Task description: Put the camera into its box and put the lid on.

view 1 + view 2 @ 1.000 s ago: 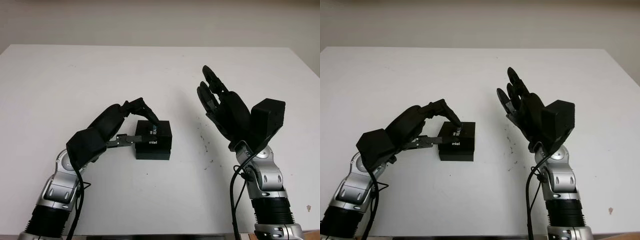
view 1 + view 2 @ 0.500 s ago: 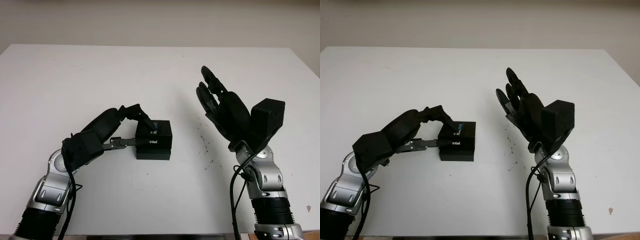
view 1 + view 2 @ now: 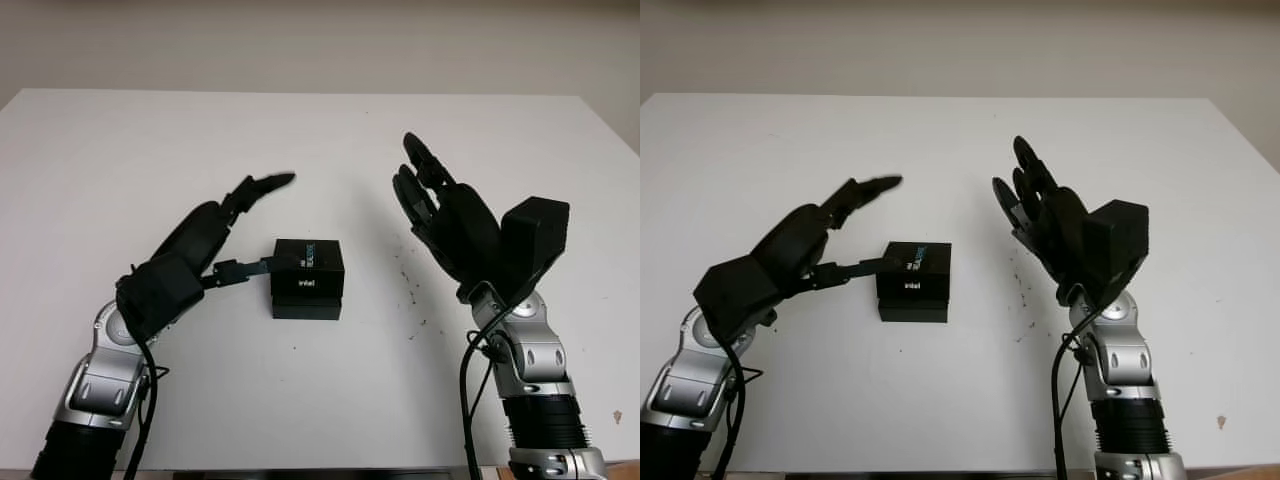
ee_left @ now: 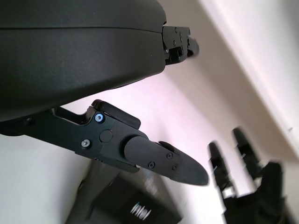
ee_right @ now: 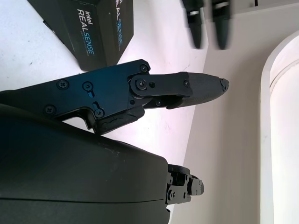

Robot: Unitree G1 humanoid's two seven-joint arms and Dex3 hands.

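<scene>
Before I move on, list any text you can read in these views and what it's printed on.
"intel REALSENSE": printed twice on the black box, on two faces that meet at an edge, seen in the right wrist view.
"intel": on the box's front side in the head views.
Print on the box lid in the head views is too small to read.

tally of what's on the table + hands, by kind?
Black boxes, lid on: 1, the box mid-table
Robot hands: 2, left hand open beside the box, right hand open, raised to its other side
White tables: 1, the table
Total: 4
</scene>
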